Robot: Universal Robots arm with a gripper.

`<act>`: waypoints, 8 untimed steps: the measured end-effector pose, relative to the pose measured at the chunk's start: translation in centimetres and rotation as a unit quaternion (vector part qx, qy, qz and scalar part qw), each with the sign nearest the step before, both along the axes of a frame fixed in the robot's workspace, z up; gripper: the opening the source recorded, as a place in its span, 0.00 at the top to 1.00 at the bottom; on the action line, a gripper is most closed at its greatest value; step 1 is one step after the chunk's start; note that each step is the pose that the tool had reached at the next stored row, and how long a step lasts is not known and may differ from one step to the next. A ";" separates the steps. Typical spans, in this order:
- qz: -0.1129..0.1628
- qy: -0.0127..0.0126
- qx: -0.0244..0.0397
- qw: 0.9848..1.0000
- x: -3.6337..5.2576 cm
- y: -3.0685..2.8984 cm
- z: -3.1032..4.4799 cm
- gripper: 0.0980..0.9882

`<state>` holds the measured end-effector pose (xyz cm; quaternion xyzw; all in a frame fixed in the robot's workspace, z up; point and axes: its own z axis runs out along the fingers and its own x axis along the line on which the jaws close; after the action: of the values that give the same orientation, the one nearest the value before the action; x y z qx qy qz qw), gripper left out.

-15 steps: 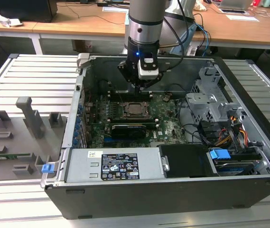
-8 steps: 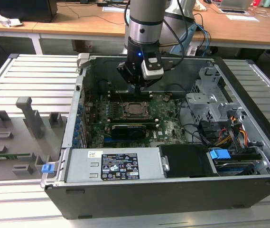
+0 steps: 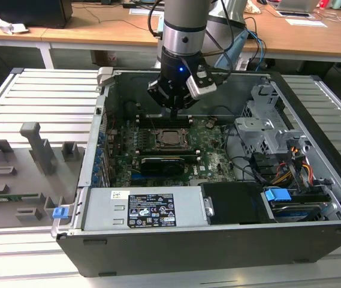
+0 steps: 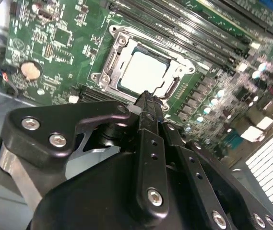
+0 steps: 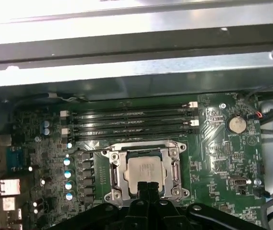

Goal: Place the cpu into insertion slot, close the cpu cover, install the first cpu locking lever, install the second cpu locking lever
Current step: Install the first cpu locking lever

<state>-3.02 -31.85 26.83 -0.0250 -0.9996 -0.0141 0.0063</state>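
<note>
Silver-grey metal square cpu: seated in the black, silver-rimmed insertion slot on the green circuit board, directly beneath the black gripper, whose fingers are clenched together, empty.

cpu – silver-grey sq chip, seated flat in insertion slot, black socket on green board. cpu cover – silvery frame, lying flat round chip, top showing thru window.
</note>
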 end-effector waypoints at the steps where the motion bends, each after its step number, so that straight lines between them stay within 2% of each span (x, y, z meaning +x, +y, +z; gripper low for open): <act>1: 0.008 0.000 0.000 1.000 0.00 0.00 0.00 0.99; 3: 0.029 0.000 0.000 1.000 0.00 0.00 0.00 0.99; 4: 0.042 -0.001 0.000 0.999 -0.06 0.00 -0.01 0.99; 6: 0.044 -0.003 0.000 0.999 -0.41 0.00 -0.01 0.99; 7: 0.045 -0.002 -0.002 0.999 -0.52 0.00 0.00 0.99; 8: 0.047 -0.002 -0.008 0.999 -0.67 0.00 -0.01 0.99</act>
<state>-3.69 -31.85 26.82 0.0219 -0.9997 -0.0058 0.0045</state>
